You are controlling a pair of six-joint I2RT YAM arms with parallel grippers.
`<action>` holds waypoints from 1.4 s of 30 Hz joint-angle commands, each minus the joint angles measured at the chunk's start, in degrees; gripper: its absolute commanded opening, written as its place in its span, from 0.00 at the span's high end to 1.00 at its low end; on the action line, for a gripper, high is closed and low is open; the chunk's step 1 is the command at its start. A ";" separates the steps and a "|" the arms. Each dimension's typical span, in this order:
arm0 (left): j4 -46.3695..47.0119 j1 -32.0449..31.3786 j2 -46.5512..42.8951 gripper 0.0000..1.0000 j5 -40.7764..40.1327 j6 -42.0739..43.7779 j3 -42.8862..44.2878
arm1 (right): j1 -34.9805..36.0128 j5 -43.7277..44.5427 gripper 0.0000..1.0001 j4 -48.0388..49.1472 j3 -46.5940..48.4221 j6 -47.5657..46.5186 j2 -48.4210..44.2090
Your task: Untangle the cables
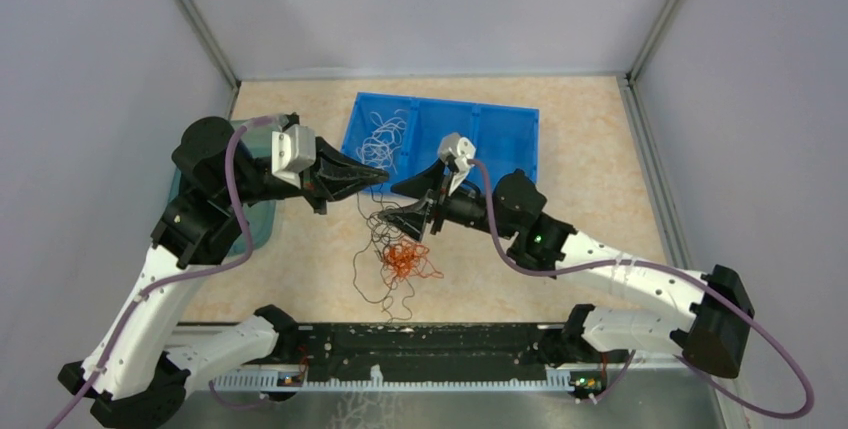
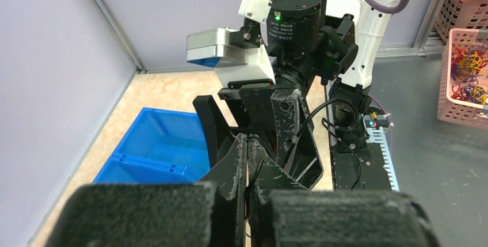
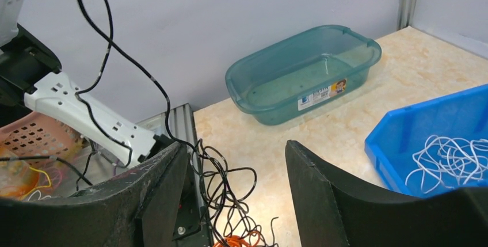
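1. Grey walls close in a beige, marbled desk (image 1: 600, 199), with two arms bolted at its near edge
2. We count three colours of wire. The white cables (image 1: 385, 139) lie loose in the leftmost compartment of one blue bin (image 1: 510, 139). The red-orange cables (image 1: 405, 261) sit in one tight clump on the desk just in front of that bin. The black cables (image 1: 372, 249) loop around and over the clump. The strands are too thin and knotted for us to count singly
3. We see the left end effector (image 1: 383, 180) with its fingers pressed together above the pile, and black strands run up from the pile to its tip
4. The right end effector (image 3: 233, 155) faces it with its fingers wide apart and gripping nothing. Black strands hang in the air in the gap between them
5. One teal tub (image 3: 270, 111) stands on the left of the desk, largely covered by the left arm in the top view. The right wrist hides part of the blue bin
6. Two pink baskets (image 2: 463, 80) holding coloured loops stand off the desk
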 commanded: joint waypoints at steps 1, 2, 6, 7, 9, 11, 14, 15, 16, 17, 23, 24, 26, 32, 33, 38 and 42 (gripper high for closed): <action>0.51 -0.11 0.05 1.00 0.87 -0.59 0.43 | -0.44 -1.02 0.38 8.33 3.90 1.24 3.05; 0.59 -0.11 0.04 1.00 0.85 -0.65 0.34 | -0.48 -0.74 0.39 9.35 4.23 1.66 4.04; 0.87 -0.12 0.46 1.00 0.84 -0.78 0.28 | -0.09 2.19 0.46 12.67 6.30 1.93 7.95; 0.87 -0.11 0.48 1.00 0.88 -0.78 0.29 | 0.15 3.11 0.47 13.25 6.58 1.45 8.56; 0.80 -0.15 0.53 1.00 0.84 -0.82 0.29 | 0.92 5.89 0.47 14.75 6.53 0.72 9.26; 0.67 -0.12 0.53 1.00 0.90 -0.81 0.29 | 1.42 8.33 0.47 15.29 6.65 -0.07 10.09; 0.31 -0.11 0.46 1.00 0.89 -0.85 0.29 | 1.95 9.04 0.43 16.25 6.31 -1.06 10.56; 0.20 -0.15 0.47 1.00 0.86 -0.76 0.29 | 2.14 8.42 0.39 16.72 6.01 -1.24 10.34; -0.02 -0.11 0.41 1.00 0.77 -0.58 0.29 | 2.30 7.36 0.36 17.40 5.66 -1.49 9.95; -0.20 -0.11 0.29 1.00 0.61 -0.39 0.29 | 2.60 6.70 0.34 18.30 5.05 -1.93 9.51; -0.33 -0.11 0.42 1.00 0.20 0.06 -0.06 | 3.43 8.10 0.29 18.70 4.45 -3.22 8.32; -0.28 -0.11 0.52 1.00 0.25 -0.09 0.08 | 3.50 8.24 0.30 18.58 4.59 -3.05 8.38; -0.13 -0.16 0.69 1.00 0.33 -0.28 0.48 | 3.53 9.29 0.36 17.72 4.73 -2.83 8.57; -0.18 -0.11 1.89 1.00 0.46 -0.26 3.74 | 3.43 13.28 0.51 19.65 -1.26 -2.01 9.02; -0.18 -0.11 2.15 1.00 0.64 -0.28 4.53 | 3.50 13.74 0.52 20.44 -2.58 -1.48 9.20; -0.18 -0.13 3.85 1.00 1.85 -0.91 8.81 | 3.46 15.09 0.57 26.03 -9.86 2.02 11.20; -0.18 -0.11 5.04 1.00 1.93 -0.96 12.36 | 3.48 15.69 0.61 29.60 -13.27 4.44 13.50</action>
